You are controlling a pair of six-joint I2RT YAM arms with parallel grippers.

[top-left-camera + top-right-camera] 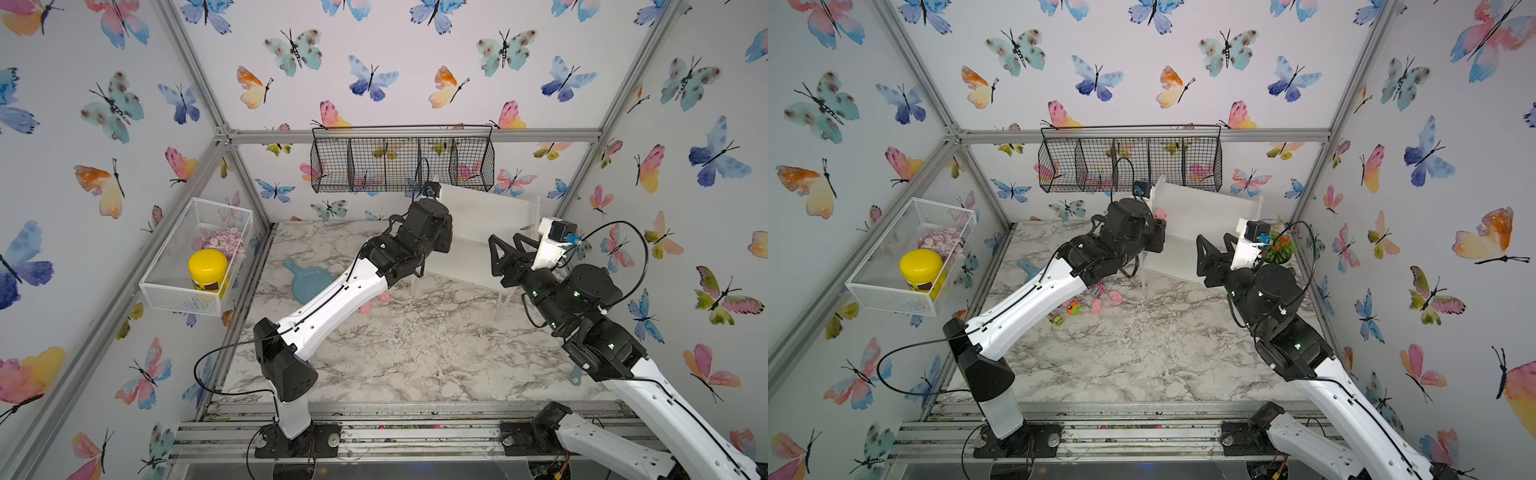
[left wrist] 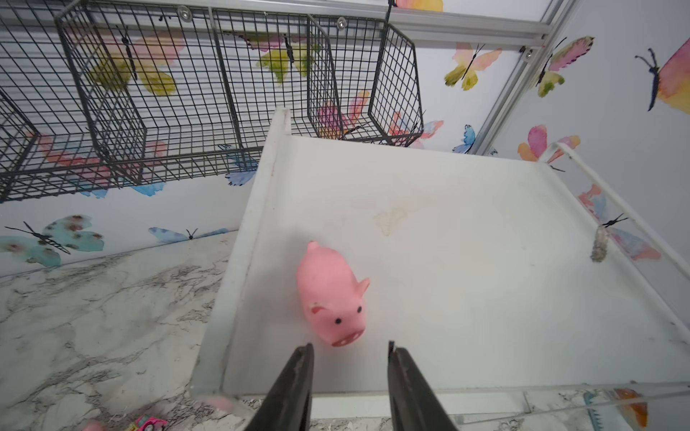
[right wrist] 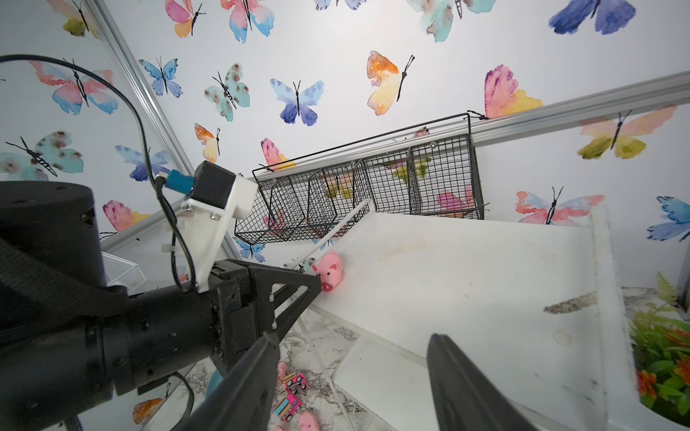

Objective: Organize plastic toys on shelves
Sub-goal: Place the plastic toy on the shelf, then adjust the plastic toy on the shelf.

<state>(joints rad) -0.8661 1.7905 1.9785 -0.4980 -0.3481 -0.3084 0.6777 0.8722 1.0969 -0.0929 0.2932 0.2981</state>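
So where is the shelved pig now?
In the left wrist view the pink pig stands on the top board of the white shelf, near its side rail, just ahead of the open left tool.

Glossy pink pig [image 2: 330, 298], plain white shelf [image 2: 466, 261] — grey-veined marble table [image 2: 93, 317], watercolour-butterfly walls [image 1: 395, 62].

A robot test cell in a lab is shown, not a home. The space is boxed in by an aluminium frame [image 1: 415, 135] filled with butterfly-papered panels [image 1: 374, 50]. A left arm [image 1: 332, 299] and a right arm [image 1: 665, 409] are bolted to slotted rails [image 1: 415, 434] along the near edge of a marble-patterned table [image 1: 395, 353]. A cabled camera [image 1: 561, 231] is carried at each wrist. A black wire basket [image 1: 399, 166] is hung on the far wall and a white mesh basket [image 1: 183, 270] on the left wall. A white shelf unit [image 1: 490, 216] is set at the table's far right.
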